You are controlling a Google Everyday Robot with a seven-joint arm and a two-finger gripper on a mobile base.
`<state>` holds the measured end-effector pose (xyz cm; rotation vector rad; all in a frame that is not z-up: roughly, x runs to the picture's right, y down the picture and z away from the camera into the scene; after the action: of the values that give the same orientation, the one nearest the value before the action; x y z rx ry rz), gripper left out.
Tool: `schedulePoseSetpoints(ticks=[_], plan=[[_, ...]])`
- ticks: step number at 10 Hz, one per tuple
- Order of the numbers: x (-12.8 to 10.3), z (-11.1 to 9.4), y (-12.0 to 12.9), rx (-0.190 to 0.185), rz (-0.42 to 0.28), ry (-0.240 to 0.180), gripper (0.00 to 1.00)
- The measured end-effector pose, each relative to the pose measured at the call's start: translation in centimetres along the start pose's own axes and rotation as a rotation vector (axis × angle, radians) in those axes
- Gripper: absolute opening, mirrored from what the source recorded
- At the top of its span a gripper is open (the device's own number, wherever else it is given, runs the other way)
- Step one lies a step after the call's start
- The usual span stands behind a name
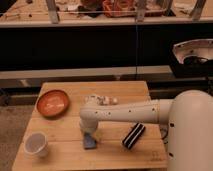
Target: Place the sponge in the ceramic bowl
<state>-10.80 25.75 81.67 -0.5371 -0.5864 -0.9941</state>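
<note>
Here, the pincer (89, 132) is pointing straight down over the front part of the table (115, 157). It is hanging at the end of the white arm (130, 111), which is reaching in from the right side of the picture. The pincer is sitting right over the sponge (90, 144), and the two are looking like they are touching. I cannot tell how wide the pincer is spread. I also cannot tell whether it is gripping the sponge or only resting on top of it.

The sponge is lying flat on the wood just under the pincer. It is small and light blue, and part of it is peeking out below the pincer.

A little way to the right of the pincer, a black block with white stripes (134, 136) is lying slanted on the table. To the left of the pincer, near the front corner, a white cup (36, 144) is standing upright.

Farther back and to the left of the pincer, the ceramic bowl (52, 102) is sitting on the table, well apart from the sponge. It is round and orange-red, and it is wider than the cup.

Far to the right of the pincer, the robot's big white body (192, 132) is filling the corner of the picture.
</note>
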Motion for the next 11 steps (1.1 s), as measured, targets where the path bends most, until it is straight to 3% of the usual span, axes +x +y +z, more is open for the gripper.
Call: schedulePoseSetpoints(ticks=[2, 11], plan=[[0.02, -0.08, -0.01, 0.0, 0.0, 0.0, 0.02], [0.06, -0.24, -0.08, 0.001, 0.001, 0.002, 0.0]])
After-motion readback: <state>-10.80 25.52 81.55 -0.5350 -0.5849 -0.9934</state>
